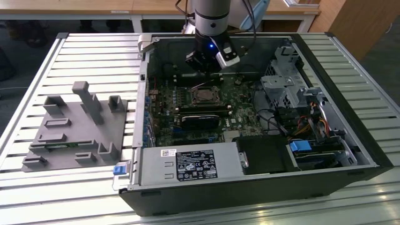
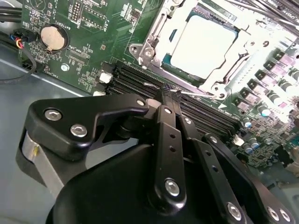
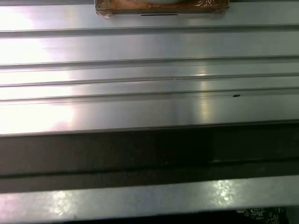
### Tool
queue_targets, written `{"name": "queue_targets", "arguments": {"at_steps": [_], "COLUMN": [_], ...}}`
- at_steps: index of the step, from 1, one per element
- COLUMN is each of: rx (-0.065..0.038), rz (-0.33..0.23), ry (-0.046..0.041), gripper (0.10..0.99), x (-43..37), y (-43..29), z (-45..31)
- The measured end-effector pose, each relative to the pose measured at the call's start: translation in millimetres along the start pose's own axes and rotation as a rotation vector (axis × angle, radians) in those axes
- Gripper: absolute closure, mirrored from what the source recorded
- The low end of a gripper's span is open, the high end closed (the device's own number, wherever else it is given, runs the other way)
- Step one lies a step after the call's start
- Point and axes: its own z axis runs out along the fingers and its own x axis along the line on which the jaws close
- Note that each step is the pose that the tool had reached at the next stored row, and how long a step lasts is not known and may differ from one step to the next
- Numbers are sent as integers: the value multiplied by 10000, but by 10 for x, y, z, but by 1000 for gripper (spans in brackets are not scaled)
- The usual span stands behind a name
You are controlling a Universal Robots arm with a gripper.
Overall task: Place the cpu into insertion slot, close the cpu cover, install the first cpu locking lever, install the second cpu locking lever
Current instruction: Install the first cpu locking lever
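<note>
The cpu (image 2: 205, 44) lies flat in the insertion slot (image 1: 203, 96) on the motherboard, silvery top up. The cpu cover (image 2: 161, 28), a silvery metal frame, lies down around it. A thin wire locking lever (image 2: 196, 94) slants up from the socket's corner, out over the memory slots. My gripper (image 2: 170, 93) is shut, with its black fingertips against that lever. In the exterior view the gripper (image 1: 201, 70) hangs inside the open computer case, just behind the socket.
Long black memory slots (image 2: 135, 79) and a coin battery (image 2: 51, 37) lie near the fingertips. A black card (image 1: 200, 119), power supply (image 1: 187, 164) and drive cages (image 1: 293, 89) crowd the case. A grey fixture (image 1: 78, 126) stands on the slatted table (image 3: 149, 107).
</note>
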Motion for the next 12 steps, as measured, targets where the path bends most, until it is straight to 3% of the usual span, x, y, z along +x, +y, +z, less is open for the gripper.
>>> {"name": "queue_targets", "arguments": {"at_steps": [12], "rx": [17], "rz": [0], "ry": [-1], "gripper": [980], "x": [-27], "y": [-6], "z": [91]}}
